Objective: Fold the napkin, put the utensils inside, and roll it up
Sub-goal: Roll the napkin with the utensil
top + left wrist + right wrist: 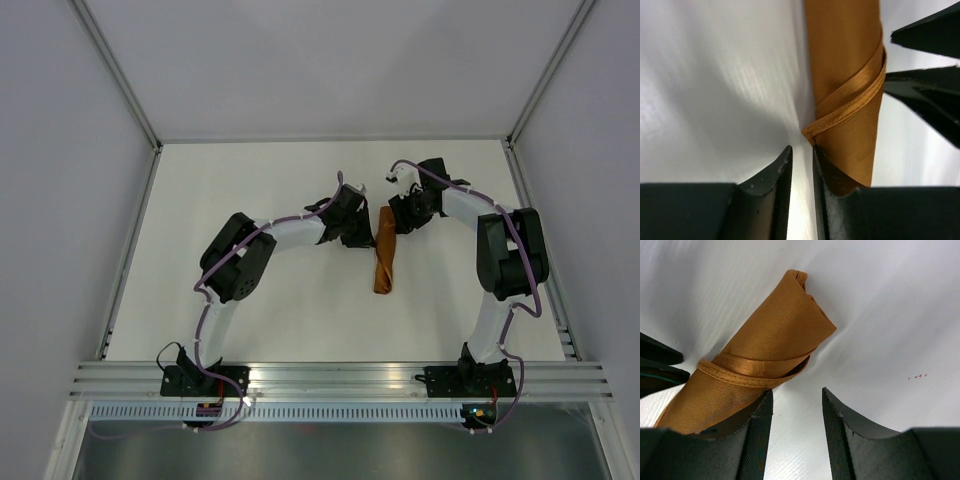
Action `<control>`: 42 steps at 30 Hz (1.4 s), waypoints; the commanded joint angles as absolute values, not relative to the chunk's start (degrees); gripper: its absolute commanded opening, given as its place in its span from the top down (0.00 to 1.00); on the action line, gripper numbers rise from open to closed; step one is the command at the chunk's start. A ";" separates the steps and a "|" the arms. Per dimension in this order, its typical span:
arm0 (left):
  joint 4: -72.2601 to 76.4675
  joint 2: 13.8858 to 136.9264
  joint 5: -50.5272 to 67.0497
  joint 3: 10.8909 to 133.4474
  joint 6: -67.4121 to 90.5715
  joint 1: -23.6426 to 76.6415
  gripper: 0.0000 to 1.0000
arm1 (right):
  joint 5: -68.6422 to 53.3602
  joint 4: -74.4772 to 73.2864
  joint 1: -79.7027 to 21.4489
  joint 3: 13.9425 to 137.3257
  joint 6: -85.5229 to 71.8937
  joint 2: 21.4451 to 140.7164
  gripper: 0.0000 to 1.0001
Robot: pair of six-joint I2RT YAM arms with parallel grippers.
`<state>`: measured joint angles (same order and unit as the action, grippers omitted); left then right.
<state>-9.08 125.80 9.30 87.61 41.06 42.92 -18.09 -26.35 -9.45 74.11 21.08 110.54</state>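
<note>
Napkin (770, 350) rolled, btm cut off (behind R pincer (796, 391)).

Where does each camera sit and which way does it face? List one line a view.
Top external: above and behind the arm bases, looking down on the table, the left arm, the right arm and the rolled napkin.
Left wrist: on the left arm, looking past the left gripper at the napkin's wrapped hem.
Right wrist: on the right arm, looking past the right gripper at the roll's end.
Shared: all three show the napkin; each wrist view catches the other gripper at its edge.
</note>
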 commanded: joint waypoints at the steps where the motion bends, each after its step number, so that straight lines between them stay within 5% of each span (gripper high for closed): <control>1: -10.46 120.16 9.41 85.70 38.24 41.40 0.71 | -16.70 -27.95 -8.79 77.16 19.25 108.99 0.50; 17: -11.95 106.62 11.60 82.36 33.84 38.76 0.69 | -22.05 -31.28 -2.56 78.05 16.62 99.68 0.50; 31: -20.47 72.72 4.93 70.14 21.01 38.67 0.57 | -25.31 -37.88 11.86 75.68 17.75 74.45 0.37; 42: -21.97 62.14 0.18 63.19 18.54 38.15 0.54 | -22.50 -33.49 13.71 67.33 15.65 67.59 0.35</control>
